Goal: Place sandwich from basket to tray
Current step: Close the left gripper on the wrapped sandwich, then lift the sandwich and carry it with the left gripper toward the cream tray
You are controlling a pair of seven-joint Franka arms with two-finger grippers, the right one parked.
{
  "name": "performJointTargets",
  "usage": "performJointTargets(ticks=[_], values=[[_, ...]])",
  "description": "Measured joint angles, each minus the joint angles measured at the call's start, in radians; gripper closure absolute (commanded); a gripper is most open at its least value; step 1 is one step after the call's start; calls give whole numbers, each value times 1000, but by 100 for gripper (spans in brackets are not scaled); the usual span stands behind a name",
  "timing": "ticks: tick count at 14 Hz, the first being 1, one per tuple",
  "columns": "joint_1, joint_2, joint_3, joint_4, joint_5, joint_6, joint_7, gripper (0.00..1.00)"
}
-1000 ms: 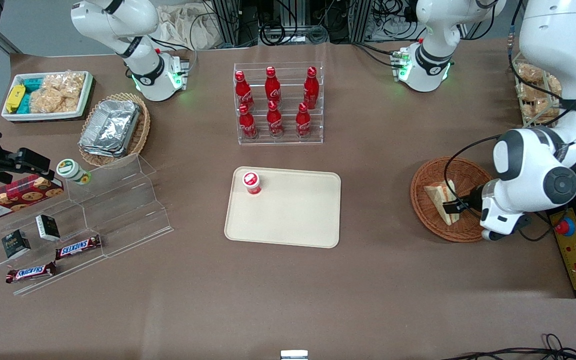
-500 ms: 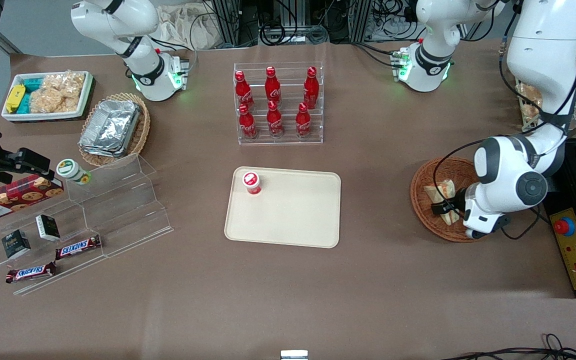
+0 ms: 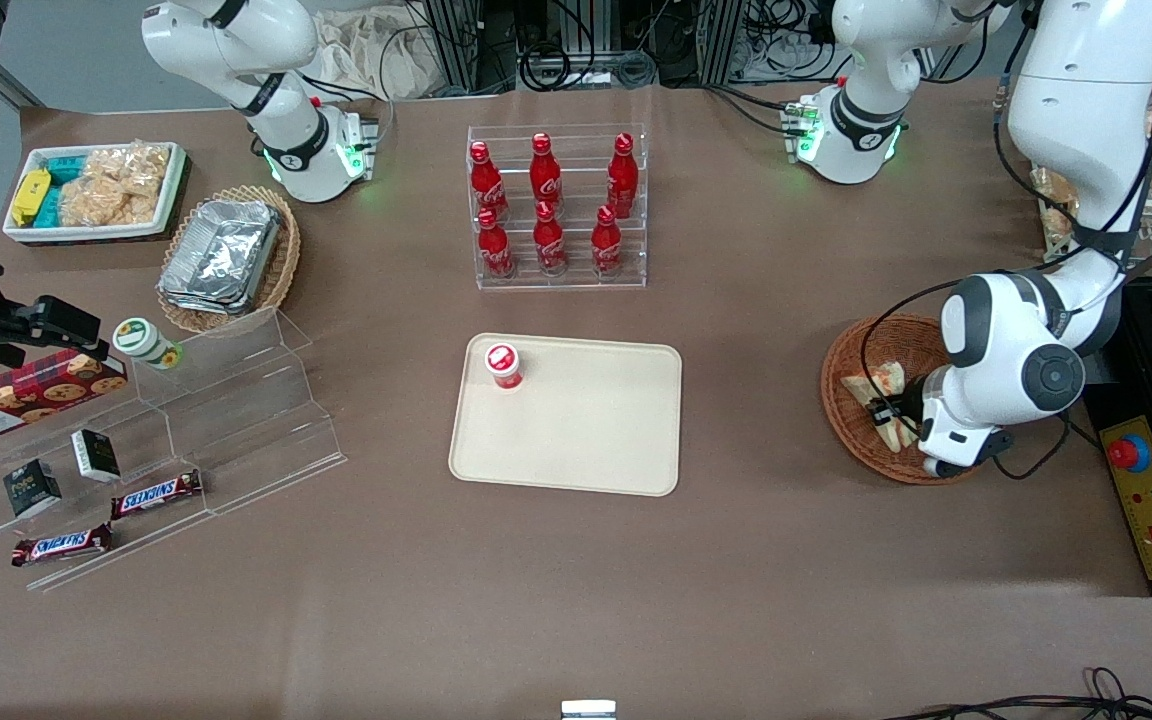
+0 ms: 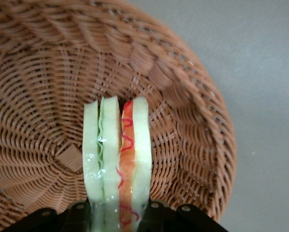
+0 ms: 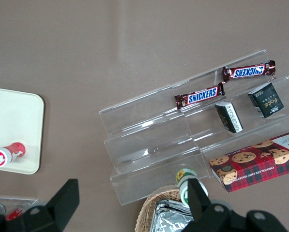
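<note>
Sandwich (image 4: pixel 116 159) between end effector (image 4: pixel 117 215) fingers

A robotics lab, staged as a mock shop: white arm bases (image 3: pixel 311 150) bolted to a brown surface (image 3: pixel 576 560), cable tangles (image 3: pixel 576 60), an emergency-stop box (image 3: pixel 1151 500), acrylic displays of cola bottles (image 3: pixel 548 210) and Snickers bars (image 3: pixel 156 494).

Wedge sandwich (image 4: pixel 116 159) apparently on edge in wicker basket (image 3: pixel 861 345); cream tray (image 3: pixel 586 440) apart
</note>
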State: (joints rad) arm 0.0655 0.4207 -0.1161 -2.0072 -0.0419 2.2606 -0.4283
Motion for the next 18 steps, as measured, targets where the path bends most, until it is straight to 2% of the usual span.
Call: performJointTargets(ticks=[3, 7, 10, 14, 18], values=[[-6, -70, -4, 69, 0, -88, 3, 75], [-33, -184, -19, 259, 1, -325, 3, 75], [-36, -233, -67, 422, 7, -537, 2, 75], [-38, -272, -177, 591, 50, -741, -54, 75], [-42, -281, -390, 632, 106, -765, -260, 75]])
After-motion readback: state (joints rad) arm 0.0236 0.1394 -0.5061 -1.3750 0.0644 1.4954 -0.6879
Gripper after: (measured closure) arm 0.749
